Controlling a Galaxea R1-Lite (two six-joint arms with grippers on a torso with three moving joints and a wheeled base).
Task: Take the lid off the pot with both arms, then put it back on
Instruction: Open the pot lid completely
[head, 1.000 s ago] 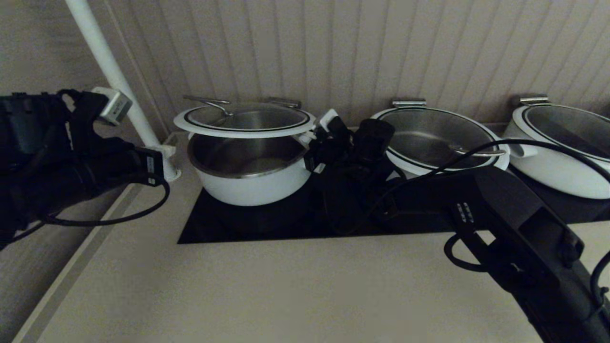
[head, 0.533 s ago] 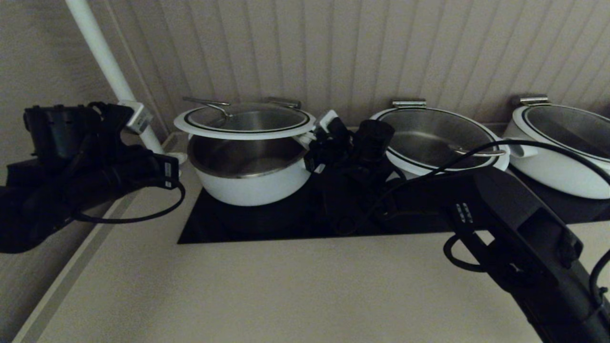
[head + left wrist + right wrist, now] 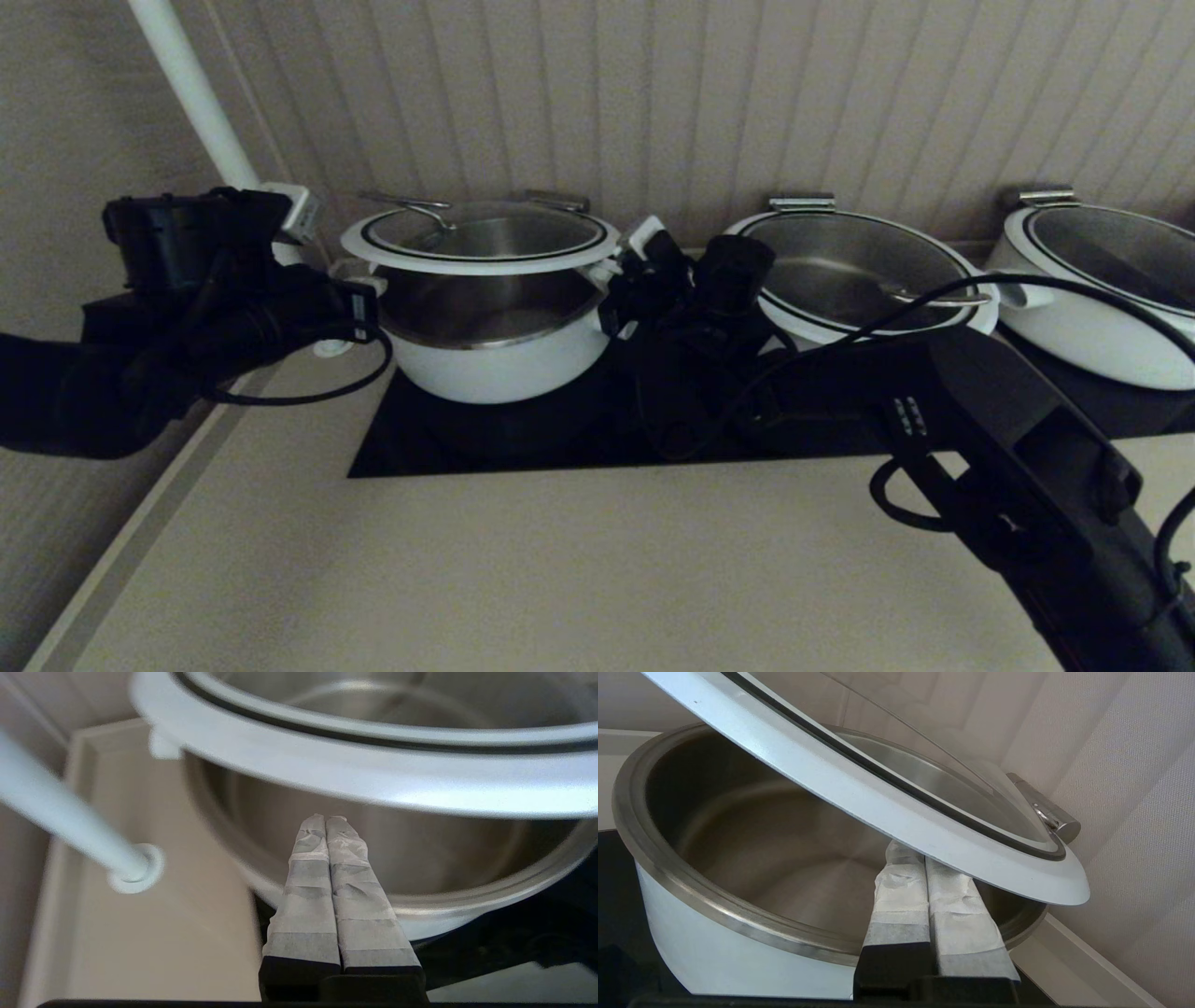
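The glass lid (image 3: 485, 260) with its white rim hangs raised and roughly level above the white pot (image 3: 495, 364), whose steel bowl lies open below. My right gripper (image 3: 609, 272) is shut at the pot's right side. Its taped fingers (image 3: 901, 891) sit under the lid's rim (image 3: 878, 793), which rests on them. My left gripper (image 3: 359, 273) is shut at the pot's left side. Its tip (image 3: 325, 819) sits just below the lid's rim (image 3: 373, 774), over the pot's steel inside (image 3: 467, 858). I cannot tell if it touches the lid.
Two other white pots with glass lids (image 3: 859, 271) (image 3: 1102, 289) stand to the right on the black cooktop (image 3: 560, 439). A slanted white pipe (image 3: 196, 93) stands at the back left. A panelled wall runs close behind the pots.
My left arm has swung right, from out by the pipe to the pot's left edge under the lid. The lid and my right arm have kept still.
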